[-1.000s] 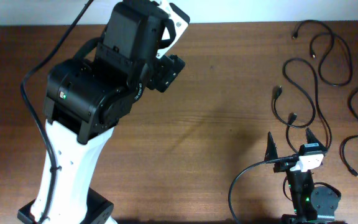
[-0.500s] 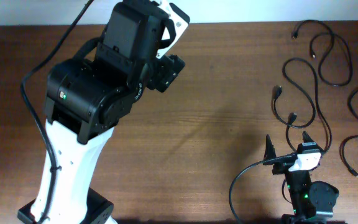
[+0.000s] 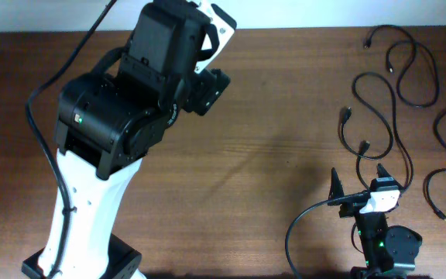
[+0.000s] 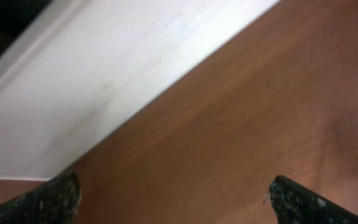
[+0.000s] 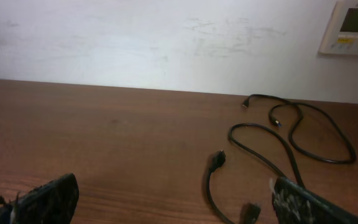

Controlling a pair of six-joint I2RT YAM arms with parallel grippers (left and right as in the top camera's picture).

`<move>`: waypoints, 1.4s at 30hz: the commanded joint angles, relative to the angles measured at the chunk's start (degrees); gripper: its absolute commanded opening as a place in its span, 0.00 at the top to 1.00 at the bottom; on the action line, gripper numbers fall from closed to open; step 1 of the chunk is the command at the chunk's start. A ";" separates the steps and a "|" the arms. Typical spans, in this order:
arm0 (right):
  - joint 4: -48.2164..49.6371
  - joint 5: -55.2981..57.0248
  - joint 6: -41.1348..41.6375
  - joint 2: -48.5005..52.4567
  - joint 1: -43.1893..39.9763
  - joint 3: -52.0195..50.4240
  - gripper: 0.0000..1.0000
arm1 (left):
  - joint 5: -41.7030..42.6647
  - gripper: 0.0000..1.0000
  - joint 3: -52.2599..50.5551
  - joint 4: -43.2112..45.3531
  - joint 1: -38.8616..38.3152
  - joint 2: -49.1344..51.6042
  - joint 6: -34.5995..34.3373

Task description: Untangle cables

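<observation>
Several thin black cables lie apart in loose curves on the right side of the wooden table (image 3: 269, 155), one with its plug (image 3: 346, 114) nearest the middle. My right gripper (image 3: 360, 177) is open just in front of them, near the table's front edge, holding nothing. In the right wrist view a short cable's plug (image 5: 216, 160) lies between and beyond the open right gripper (image 5: 173, 194), with longer loops (image 5: 325, 158) behind it. My left gripper (image 4: 174, 188) is open and empty, facing the table's far edge and white wall. The left arm (image 3: 130, 116) stands tall on the left.
A white wall (image 5: 166, 37) runs behind the table, with a small white control panel (image 5: 353, 25) on it at the right. The left arm's white column and base (image 3: 84, 232) fill the front left. The right arm's black cable (image 3: 300, 225) curls beside its base.
The right gripper has hardly moved. The left arm and the cables have not moved.
</observation>
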 commanded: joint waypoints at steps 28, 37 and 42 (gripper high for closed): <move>-0.33 -0.52 0.44 -0.44 -0.26 -0.28 0.01 | -0.22 0.01 -72.67 52.98 10.69 -47.95 -13.31; -0.33 -0.52 0.44 -0.44 -0.26 -0.28 0.02 | -1.22 0.01 -105.63 63.82 20.72 -67.91 -42.95; -0.33 -0.52 0.44 -0.44 -0.26 -0.28 0.01 | -2.05 0.01 -123.05 75.06 22.40 -77.70 -45.18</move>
